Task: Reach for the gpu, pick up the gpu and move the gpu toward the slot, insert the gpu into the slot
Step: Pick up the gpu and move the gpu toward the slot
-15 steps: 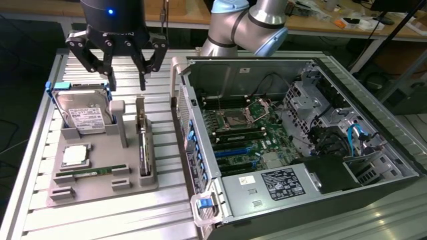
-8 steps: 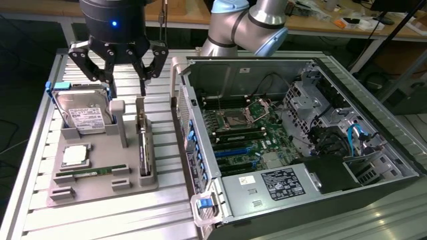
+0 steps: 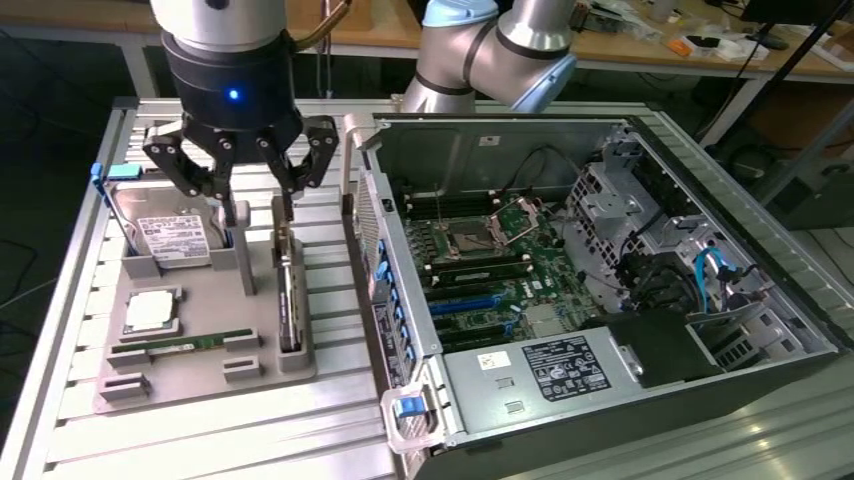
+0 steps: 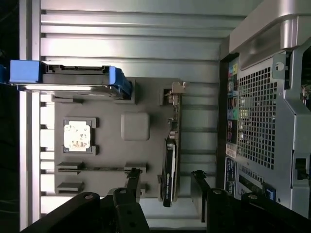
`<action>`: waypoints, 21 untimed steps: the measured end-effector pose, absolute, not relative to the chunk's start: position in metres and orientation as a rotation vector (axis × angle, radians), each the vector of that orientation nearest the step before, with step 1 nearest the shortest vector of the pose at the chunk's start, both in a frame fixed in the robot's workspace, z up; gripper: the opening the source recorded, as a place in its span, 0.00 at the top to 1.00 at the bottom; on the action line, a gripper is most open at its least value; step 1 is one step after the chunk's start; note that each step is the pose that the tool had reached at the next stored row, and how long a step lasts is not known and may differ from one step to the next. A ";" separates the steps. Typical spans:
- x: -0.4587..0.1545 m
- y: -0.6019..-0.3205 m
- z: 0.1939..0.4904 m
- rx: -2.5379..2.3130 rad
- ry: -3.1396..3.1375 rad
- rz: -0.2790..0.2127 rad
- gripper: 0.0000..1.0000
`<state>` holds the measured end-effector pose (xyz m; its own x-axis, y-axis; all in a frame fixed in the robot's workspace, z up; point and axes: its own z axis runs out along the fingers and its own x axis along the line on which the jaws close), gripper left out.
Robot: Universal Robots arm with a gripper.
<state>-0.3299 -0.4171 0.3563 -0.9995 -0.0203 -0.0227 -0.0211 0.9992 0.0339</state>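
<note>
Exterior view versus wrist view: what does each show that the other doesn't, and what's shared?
Exterior view: inside the open computer case, the green motherboard and its blue slot, plus the robot arm. Wrist view: the case's back panel face-on, with vent grille and coloured ports. Both: the gpu standing on edge in the grey tray, the open gripper above it.

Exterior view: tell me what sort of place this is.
Probably a robotics lab for computer assembly: an opened computer case on a ribbed metal table, a grey tray of parts, cluttered workbenches behind.
</note>
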 end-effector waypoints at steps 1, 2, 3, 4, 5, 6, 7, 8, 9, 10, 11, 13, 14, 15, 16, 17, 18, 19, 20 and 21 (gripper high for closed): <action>-0.329 -0.421 0.353 -0.032 3.118 0.054 0.46; -0.328 -0.422 0.352 -0.032 3.118 0.054 0.46; -0.327 -0.423 0.350 -0.032 3.118 0.053 0.46; -0.325 -0.423 0.348 -0.033 3.119 0.053 0.46; -0.323 -0.424 0.346 -0.033 3.119 0.053 0.46; -0.322 -0.425 0.344 -0.033 3.118 0.053 0.46; -0.321 -0.425 0.342 -0.032 3.118 0.053 0.46; -0.320 -0.426 0.340 -0.032 3.118 0.053 0.46; -0.320 -0.426 0.338 -0.032 3.119 0.053 0.46; -0.320 -0.426 0.337 -0.032 3.119 0.053 0.46; -0.320 -0.426 0.335 -0.032 3.118 0.053 0.46; -0.319 -0.426 0.331 -0.032 3.119 0.053 0.46; -0.319 -0.426 0.329 -0.032 3.119 0.052 0.46; -0.319 -0.426 0.327 -0.031 3.119 0.052 0.46; -0.319 -0.426 0.325 -0.031 3.119 0.052 0.46; -0.319 -0.426 0.323 -0.030 3.118 0.052 0.46; -0.319 -0.426 0.321 -0.029 3.118 0.052 0.46; -0.319 -0.426 0.319 -0.028 3.119 0.052 0.46; -0.319 -0.426 0.317 -0.027 3.118 0.052 0.46; -0.319 -0.426 0.316 -0.022 3.119 0.052 0.46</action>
